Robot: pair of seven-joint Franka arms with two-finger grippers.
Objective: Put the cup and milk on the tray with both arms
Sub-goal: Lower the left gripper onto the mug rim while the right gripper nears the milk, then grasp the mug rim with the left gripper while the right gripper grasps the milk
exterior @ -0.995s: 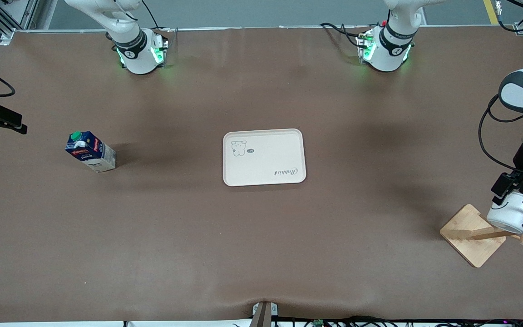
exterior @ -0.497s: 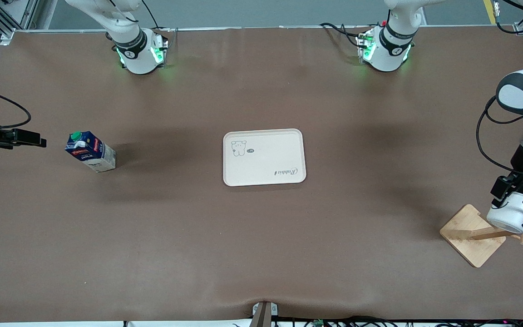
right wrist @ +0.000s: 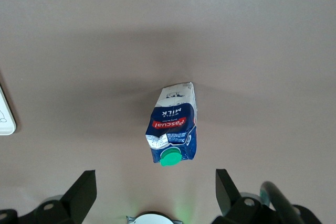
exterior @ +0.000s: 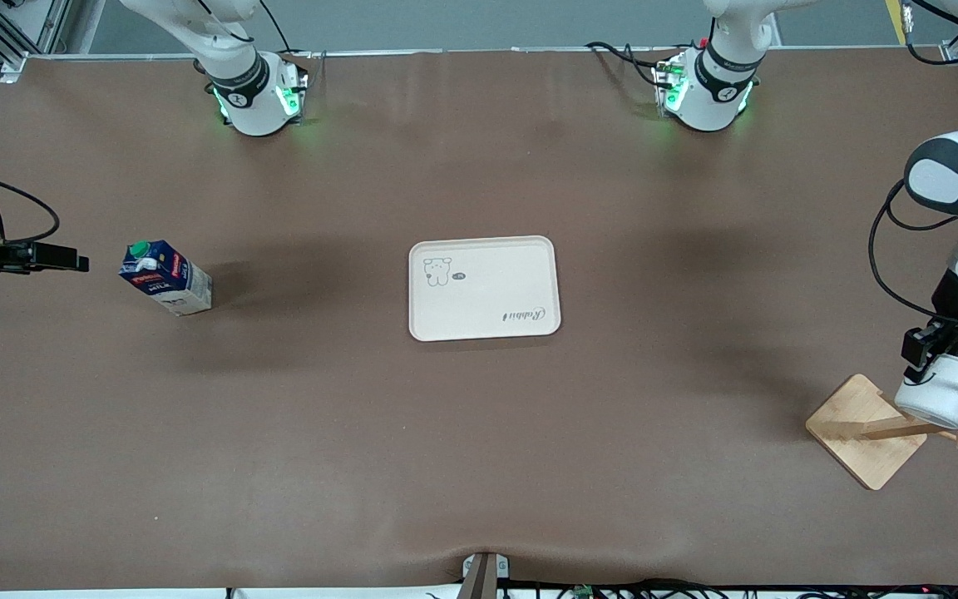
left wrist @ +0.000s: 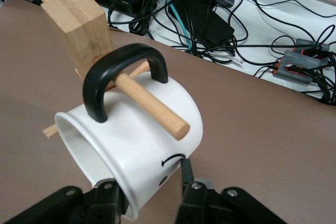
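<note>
The white smiley cup (exterior: 943,398) hangs by its black handle (left wrist: 113,74) on a peg of the wooden stand (exterior: 866,431) at the left arm's end of the table. My left gripper (exterior: 935,348) is closing on the cup's wall (left wrist: 142,145), one finger (left wrist: 186,179) on the smiley face and the other at the rim. The milk (exterior: 166,279) stands upright at the right arm's end. My right gripper (exterior: 61,256) is open and empty beside it, with the milk (right wrist: 172,129) ahead of its fingers. The cream tray (exterior: 520,274) lies mid-table, empty.
The stand's peg (left wrist: 152,103) runs through the cup's handle. Cables and boxes (left wrist: 210,9) lie off the table's edge by the stand. The two arm bases (exterior: 254,91) (exterior: 708,87) stand along the table's back edge.
My right gripper has come in from the table's end toward the milk. My left gripper and the cup have shifted slightly on the stand.
</note>
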